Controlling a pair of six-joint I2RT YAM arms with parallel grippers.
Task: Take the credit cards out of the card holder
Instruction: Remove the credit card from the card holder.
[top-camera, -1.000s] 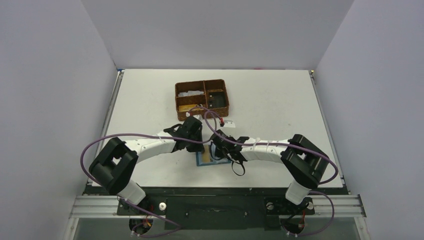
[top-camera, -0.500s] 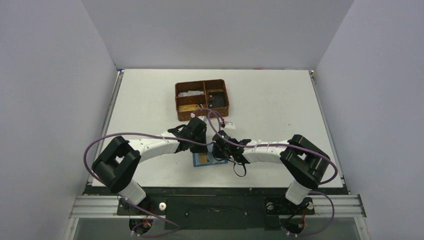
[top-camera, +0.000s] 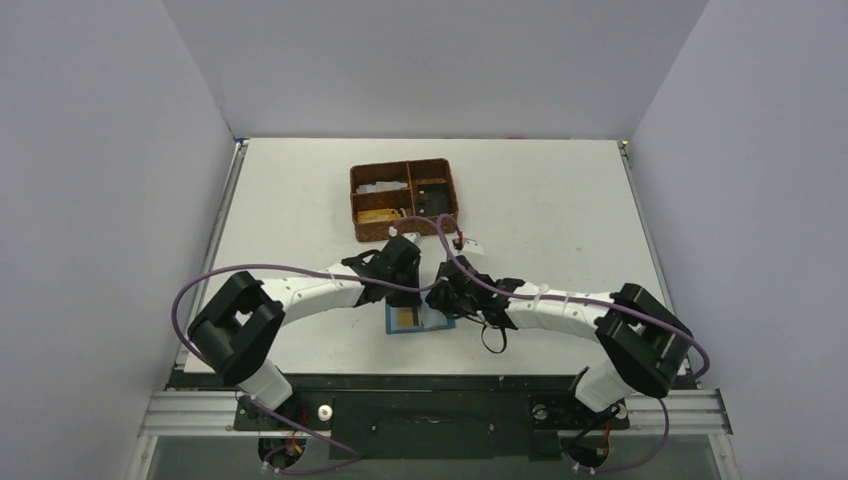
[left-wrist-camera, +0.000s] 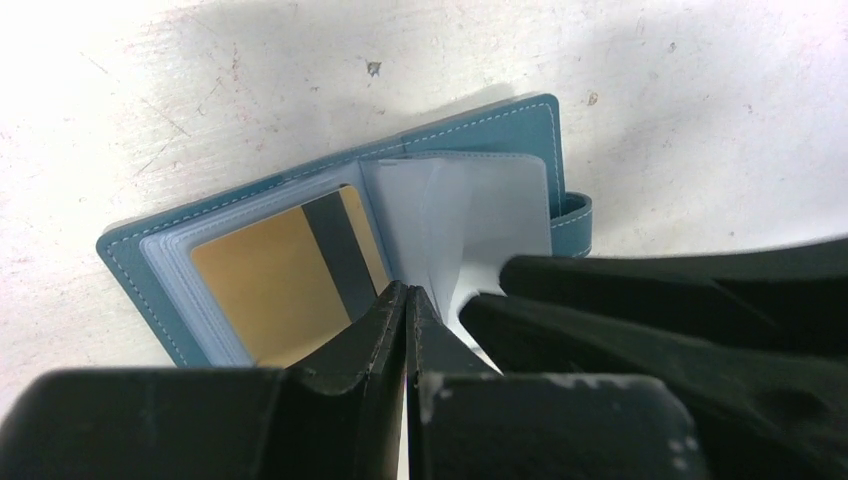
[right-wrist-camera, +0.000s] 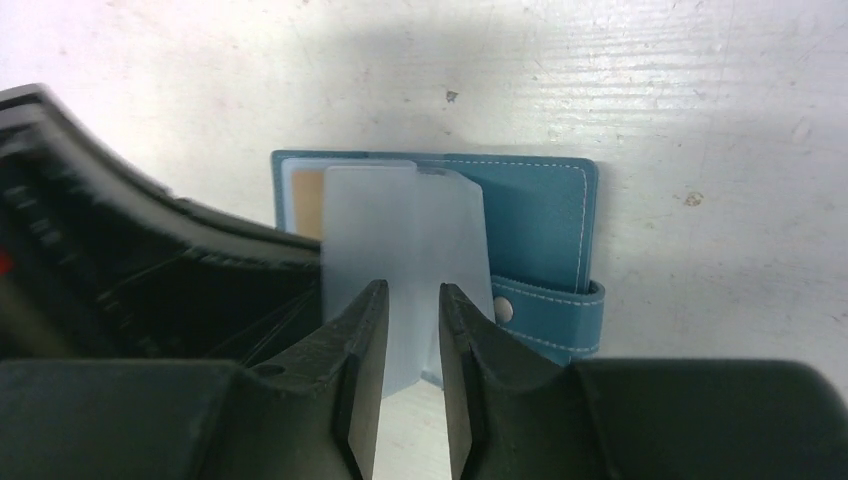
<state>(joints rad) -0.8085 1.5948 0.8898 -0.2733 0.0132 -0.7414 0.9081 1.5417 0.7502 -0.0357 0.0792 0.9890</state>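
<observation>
A white table (top-camera: 560, 200) is seen from above, with a brown compartment basket (top-camera: 404, 198) set toward its far side. Both arms are bent inward so that their wrists meet near the front edge.

Between them the card holder (top-camera: 418, 318) is laid open and flat on the table, well apart from the basket. Its long axis is set roughly parallel to the front edge.

In the left wrist view, the left gripper (left-wrist-camera: 408, 295) is shown with its jaws pressed together. Its tip is placed at the fold of the card holder, at the near edge of a tan-gold credit card (left-wrist-camera: 270, 290). That card is held in the left panel under clear sleeves, and its dark stripe is aligned roughly with the fold.

In the right wrist view, the right gripper (right-wrist-camera: 413, 290) is shown with its jaws a little apart. A raised translucent sleeve (right-wrist-camera: 370, 220) is straddled in the narrow gap but is not seen to be clamped. The snap tab (right-wrist-camera: 550, 315) is found just to the right of these jaws.

The card is therefore judged to lie leftward of the right jaws, behind the lifted sleeve, and nearer the left gripper. Which way its pocket opens cannot be told.
</observation>
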